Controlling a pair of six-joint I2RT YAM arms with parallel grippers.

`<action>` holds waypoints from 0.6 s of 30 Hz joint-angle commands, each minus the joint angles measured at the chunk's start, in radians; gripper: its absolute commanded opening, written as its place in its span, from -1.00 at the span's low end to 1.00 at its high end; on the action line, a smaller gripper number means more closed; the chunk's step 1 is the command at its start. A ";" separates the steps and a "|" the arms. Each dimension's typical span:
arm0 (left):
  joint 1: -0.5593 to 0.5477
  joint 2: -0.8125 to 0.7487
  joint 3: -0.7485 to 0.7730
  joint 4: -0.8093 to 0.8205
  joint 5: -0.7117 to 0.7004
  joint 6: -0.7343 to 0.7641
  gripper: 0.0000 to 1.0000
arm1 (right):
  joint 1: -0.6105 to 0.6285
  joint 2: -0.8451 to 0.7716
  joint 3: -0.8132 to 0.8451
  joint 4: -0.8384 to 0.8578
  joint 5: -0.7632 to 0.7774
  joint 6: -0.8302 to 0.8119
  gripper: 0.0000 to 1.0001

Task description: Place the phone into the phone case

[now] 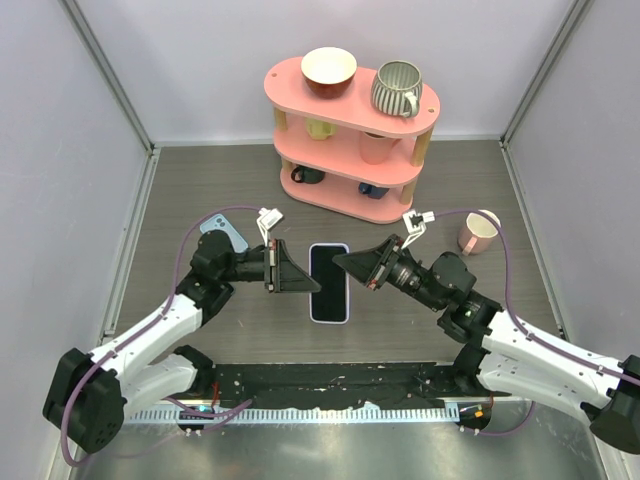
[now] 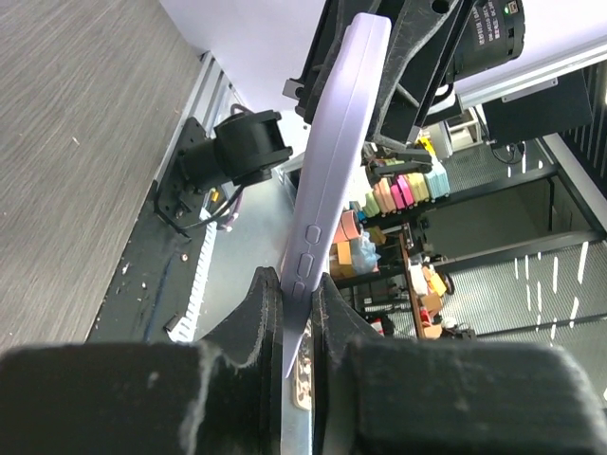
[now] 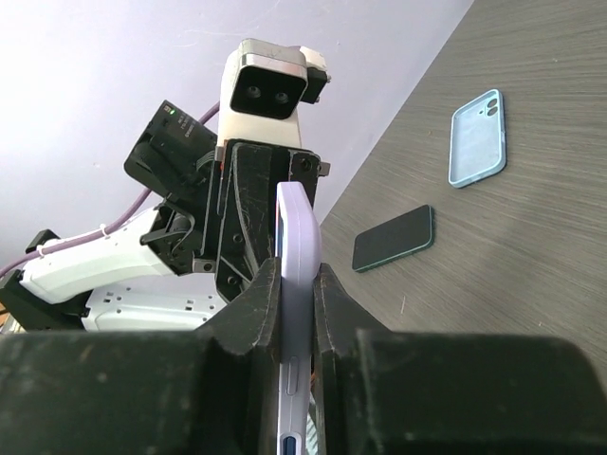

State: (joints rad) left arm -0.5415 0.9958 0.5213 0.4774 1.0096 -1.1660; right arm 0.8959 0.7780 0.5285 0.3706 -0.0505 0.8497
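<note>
Phone case (image 2: 334, 161): smooth matt plastic. Table (image 1: 200, 190): matt wood grain. Right pincer fingers (image 3: 251, 322): rough plastic.

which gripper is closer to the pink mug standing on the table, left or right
Right. The right gripper holds the edge of the phone that faces the pink mug. The left gripper holds the phone's opposite edge, farther from the mug.

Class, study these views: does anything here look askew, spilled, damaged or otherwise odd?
Nothing spilled or broken. One oddity: the lavender phone case is pinched on opposite long edges by the left tool and right tool at once.
</note>
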 commanded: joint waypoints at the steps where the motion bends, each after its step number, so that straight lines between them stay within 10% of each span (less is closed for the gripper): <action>1: 0.000 0.001 0.023 -0.087 0.007 -0.014 -0.99 | 0.003 0.006 0.093 0.064 0.014 -0.072 -0.99; 3: 0.002 0.001 0.040 -0.132 0.000 0.015 -0.87 | 0.003 0.007 0.088 0.060 0.024 -0.067 -0.98; 9: 0.037 -0.077 0.137 -0.567 -0.186 0.284 0.50 | -0.003 -0.020 0.113 -0.129 0.195 -0.124 -0.99; 18: 0.057 -0.132 0.301 -1.028 -0.797 0.434 0.93 | -0.147 0.195 0.148 -0.332 0.151 -0.167 -0.99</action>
State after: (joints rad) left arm -0.4927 0.8730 0.7425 -0.2863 0.6033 -0.8295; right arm 0.8196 0.8688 0.6472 0.0505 0.1257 0.7132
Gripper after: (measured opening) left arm 0.963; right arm 0.200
